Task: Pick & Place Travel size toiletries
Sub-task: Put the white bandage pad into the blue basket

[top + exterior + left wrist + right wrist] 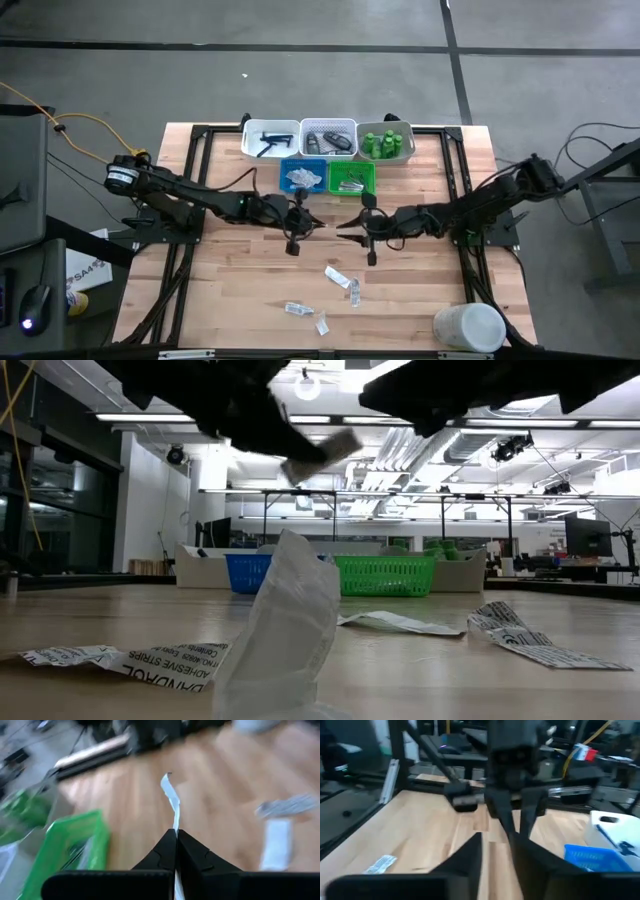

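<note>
You are looking at a wooden worktop (250,290) with both dark arms reaching toward its middle, fingertips facing each other. The large white cylindrical container (468,327) is lying at the near right corner. At the far edge three white trays (328,138) are standing in a row, and a blue tray (303,176) and a green tray (352,178) are sitting just in front of them.

The left hand (175,836) is pressing its fingers together on a thin clear packet (171,795), which is sticking out past the fingertips above the worktop. The right hand (350,222) is hovering just beside it, with its fingers a little apart and nothing between them.

Other flat packets (340,278) are lying loose on the near part of the worktop. In the low view one packet (150,659) is showing the words "ADHESIVE STRIPS", upside down; the other printing is too small for you to read. The low view is cutting off both arms at the top, and the wrist views are blurred.
</note>
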